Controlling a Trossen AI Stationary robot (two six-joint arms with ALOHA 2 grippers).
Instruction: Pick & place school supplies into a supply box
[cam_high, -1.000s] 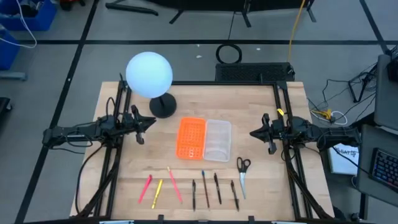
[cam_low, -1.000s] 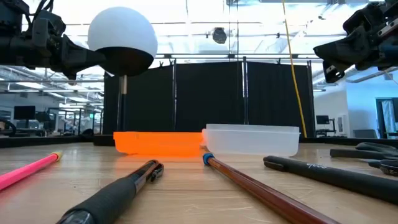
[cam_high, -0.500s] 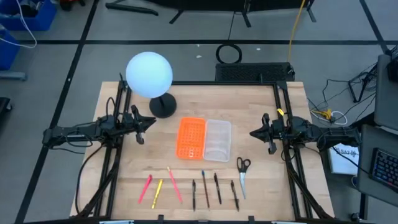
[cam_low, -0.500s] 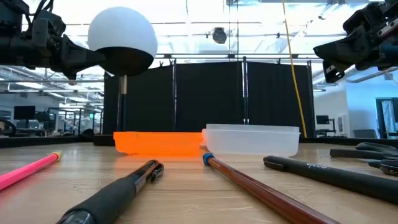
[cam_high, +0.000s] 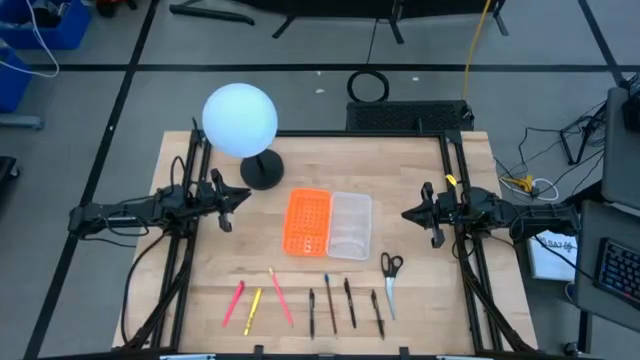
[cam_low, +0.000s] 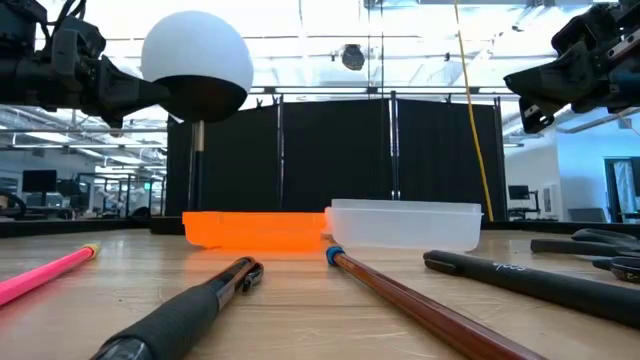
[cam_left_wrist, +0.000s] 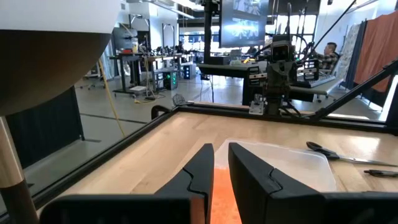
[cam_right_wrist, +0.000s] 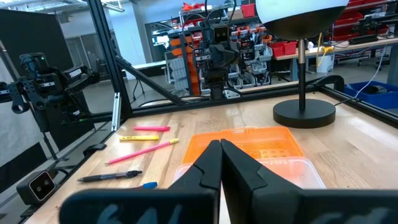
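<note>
Seven pens and pencils lie in a loose row along the lower edge of the high view, untouched: a pink one (cam_high: 233, 303), a yellow one (cam_high: 252, 309), a pink-red pencil (cam_high: 280, 297), then three black pens (cam_high: 329, 303) and a blue-ended brown one fanned toward the scissors (cam_high: 389, 281) at the row's right end. Just above them, dead centre, sits the clear supply box (cam_high: 351, 225), nothing in it that I can see, pressed side by side with the orange perforated tray (cam_high: 308, 221). It reads as a starting layout: supplies spread apart so each can be picked singly, box within reach of both arms.

Out at the wings, the left end effector (cam_high: 228, 201) hovers at mid-left, well clear of the wooden worktop (cam_high: 420, 290), its fingers (cam_left_wrist: 255, 173) parted by a narrow gap and grasping nothing. The right end effector (cam_high: 423, 214) mirrors it at mid-right, clenched tight with its fingers (cam_right_wrist: 242, 169) pressed together, also empty. The white globe lamp (cam_high: 241, 121) stands upper left, out of the way.

Against the pictures from half a second and a second back, nothing has shifted: both arms, every pen, both trays sit exactly as they did. We're waiting on the first reach.
</note>
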